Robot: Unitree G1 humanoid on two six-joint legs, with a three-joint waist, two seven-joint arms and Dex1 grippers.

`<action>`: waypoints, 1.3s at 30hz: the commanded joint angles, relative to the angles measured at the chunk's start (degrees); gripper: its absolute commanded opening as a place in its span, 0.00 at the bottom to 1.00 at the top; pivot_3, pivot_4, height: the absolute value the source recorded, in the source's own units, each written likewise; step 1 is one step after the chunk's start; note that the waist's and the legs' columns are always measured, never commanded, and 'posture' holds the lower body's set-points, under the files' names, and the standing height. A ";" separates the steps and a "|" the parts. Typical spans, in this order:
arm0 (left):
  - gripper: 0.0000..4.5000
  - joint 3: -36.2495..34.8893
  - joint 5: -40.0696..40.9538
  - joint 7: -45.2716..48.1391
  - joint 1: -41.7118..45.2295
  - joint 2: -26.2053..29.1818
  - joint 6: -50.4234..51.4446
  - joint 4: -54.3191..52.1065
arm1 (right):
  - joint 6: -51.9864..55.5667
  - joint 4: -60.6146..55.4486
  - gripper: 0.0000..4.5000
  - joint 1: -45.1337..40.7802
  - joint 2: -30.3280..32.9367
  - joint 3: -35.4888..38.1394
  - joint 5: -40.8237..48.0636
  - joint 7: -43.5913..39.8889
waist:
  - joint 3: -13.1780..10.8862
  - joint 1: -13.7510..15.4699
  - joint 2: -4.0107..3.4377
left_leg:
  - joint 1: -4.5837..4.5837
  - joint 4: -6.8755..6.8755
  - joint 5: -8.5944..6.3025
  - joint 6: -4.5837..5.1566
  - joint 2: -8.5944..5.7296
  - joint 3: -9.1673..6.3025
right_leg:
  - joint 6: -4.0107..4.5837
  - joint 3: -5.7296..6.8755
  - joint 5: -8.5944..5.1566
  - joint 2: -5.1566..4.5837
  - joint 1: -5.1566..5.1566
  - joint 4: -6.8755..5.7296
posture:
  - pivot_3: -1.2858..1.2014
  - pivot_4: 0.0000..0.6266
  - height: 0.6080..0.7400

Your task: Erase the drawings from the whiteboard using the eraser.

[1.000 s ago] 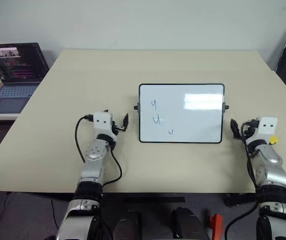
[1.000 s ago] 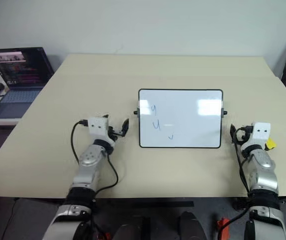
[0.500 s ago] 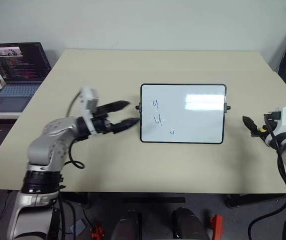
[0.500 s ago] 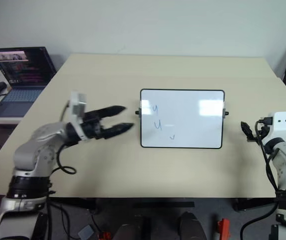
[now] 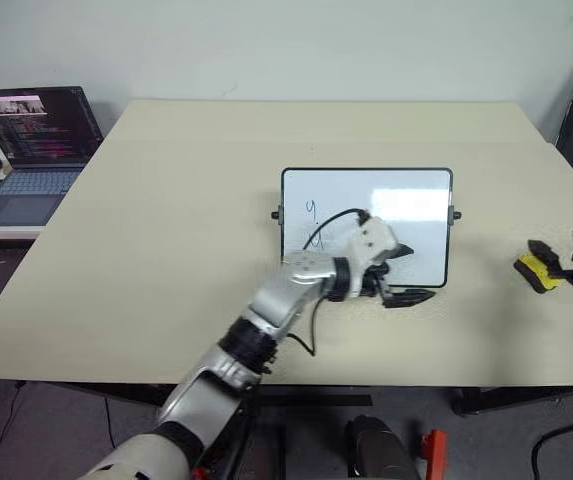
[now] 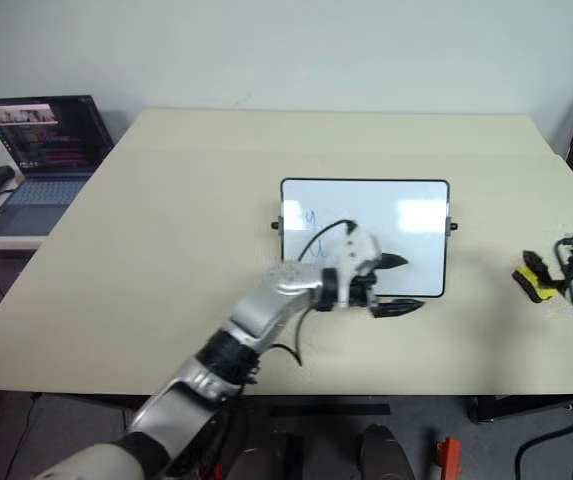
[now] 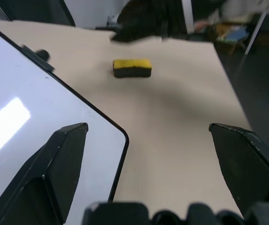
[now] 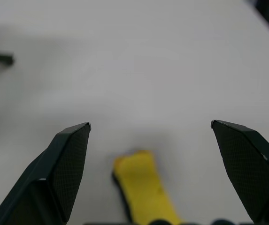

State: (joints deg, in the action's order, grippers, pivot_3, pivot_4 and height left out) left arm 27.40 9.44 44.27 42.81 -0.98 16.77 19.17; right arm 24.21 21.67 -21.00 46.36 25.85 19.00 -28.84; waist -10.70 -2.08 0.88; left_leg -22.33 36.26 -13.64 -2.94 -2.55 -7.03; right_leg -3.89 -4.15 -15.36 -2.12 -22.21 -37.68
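Item one, the eraser (image 5: 537,270): I see the yellow block with its black underside lying flat on the table (image 5: 166,200) near the right edge, well to the right of the whiteboard (image 5: 416,190) and touching nothing. Item two, the whiteboard: it stands at the centre of the table, black frame, a small knob on each short side, a bright glare patch on its upper right. Item three, the drawings (image 5: 311,208): I can make out the blue "y" near the board's left side; the mark below it still shows in part, and the lowest is covered by my left arm, which crosses the lower part of the board. Item four, my left gripper (image 5: 403,273): it points toward the eraser's side, fingers spread wide and empty, one finger over the board's lower right corner, the other over bare table just past the frame; in the left wrist view the eraser (image 7: 132,68) sits ahead on open table beyond the corner. Item five, my right gripper (image 8: 150,133): fingers fully apart, nothing held, with the eraser (image 8: 143,187) on the table below and between them, untouched. Item six, surroundings: an open laptop (image 5: 28,140) on a side desk to the left of the table, well clear of the work.
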 commanded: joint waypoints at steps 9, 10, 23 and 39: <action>1.00 -1.07 -5.53 -4.03 3.62 -6.57 -5.04 4.70 | -2.00 19.04 1.00 -8.94 6.16 -5.66 -0.78 -18.15 | 0.03 -0.27 -0.06 | 0.02 -0.03 0.00 -0.01 0.00 0.03 | 0.00 -0.03 0.00 0.00 -0.01 -0.02 | 0.52 0.24 1.00; 1.00 -1.01 -5.55 -3.50 3.50 -6.53 -4.87 4.43 | -1.68 20.30 1.00 -9.43 6.49 -5.73 -0.65 -19.31 | 0.03 -0.28 -0.06 | 0.02 -0.04 0.00 -0.01 0.00 0.03 | 0.00 -0.03 0.00 0.00 -0.01 -0.03 | 0.52 0.24 1.00; 1.00 -0.11 -3.90 4.30 -0.77 -5.18 -2.55 -2.81 | -4.98 28.56 1.00 -12.19 7.49 -9.70 -4.36 -25.91 | 0.03 -0.30 -0.07 | 0.02 -0.02 0.01 -0.01 -0.01 0.01 | -0.01 -0.02 0.00 -0.01 0.00 -0.03 | 0.52 0.24 1.00; 1.00 -0.13 -4.38 4.65 -2.31 -4.02 -0.05 -5.85 | -8.98 36.97 0.86 -15.40 6.76 -9.93 -6.82 -25.08 | 0.04 -0.34 -0.08 | 0.04 0.01 0.01 -0.02 0.00 0.01 | 0.00 -0.02 0.00 -0.02 0.00 -0.08 | 0.52 0.24 1.00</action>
State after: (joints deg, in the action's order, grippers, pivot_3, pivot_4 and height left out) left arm 27.14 5.04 49.05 40.42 -4.71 16.98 16.28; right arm 16.56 58.78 -35.23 52.01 15.47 12.40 -54.02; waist -10.66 -2.42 0.80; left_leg -22.29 36.27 -13.63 -2.96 -2.55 -7.01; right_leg -3.90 -4.18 -15.36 -2.13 -22.21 -37.75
